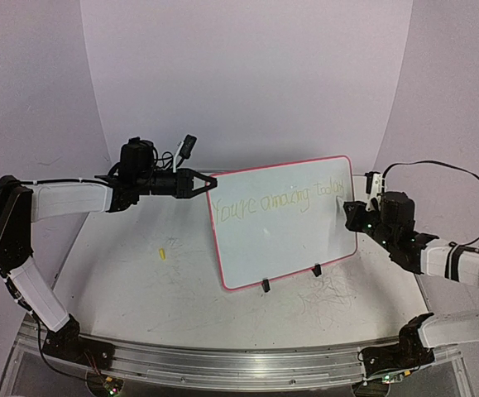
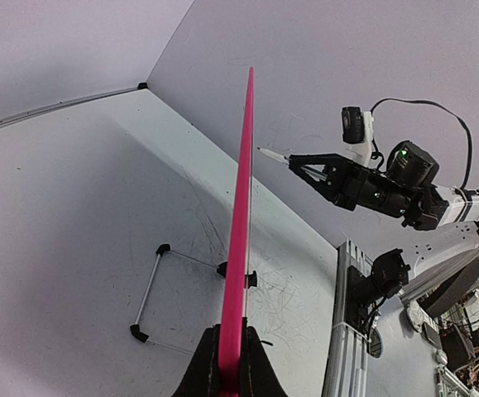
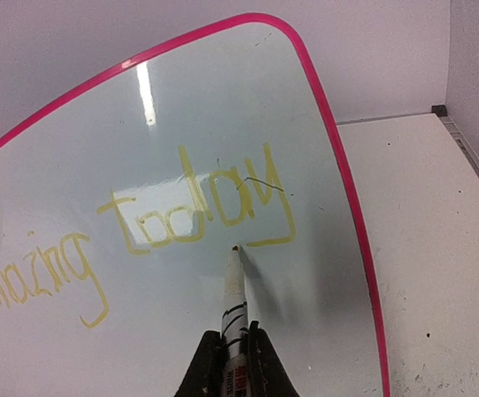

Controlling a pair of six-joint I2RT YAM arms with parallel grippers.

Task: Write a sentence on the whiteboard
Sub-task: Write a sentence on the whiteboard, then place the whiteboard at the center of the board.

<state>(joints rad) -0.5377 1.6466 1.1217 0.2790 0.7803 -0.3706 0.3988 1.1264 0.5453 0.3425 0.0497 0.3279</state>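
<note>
- My left pincer (image 2: 227, 364) is clamped on the left edge of the whiteboard (image 1: 285, 219), one finger on each side of its pink rim.
- The whiteboard stands near upright on the bench (image 1: 140, 281), propped on two black clip feet (image 1: 265, 285), with its face turned toward my right arm.
- The sentence (image 1: 276, 201), in pale yellow across the upper half, reads "You're amazing today".
- My right pincer (image 3: 231, 351) grips a marker (image 3: 234, 289), whose tip is at the board face just under "today".

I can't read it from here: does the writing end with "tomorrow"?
No, in the right wrist view the sentence on the whiteboard ends with "today".
</note>
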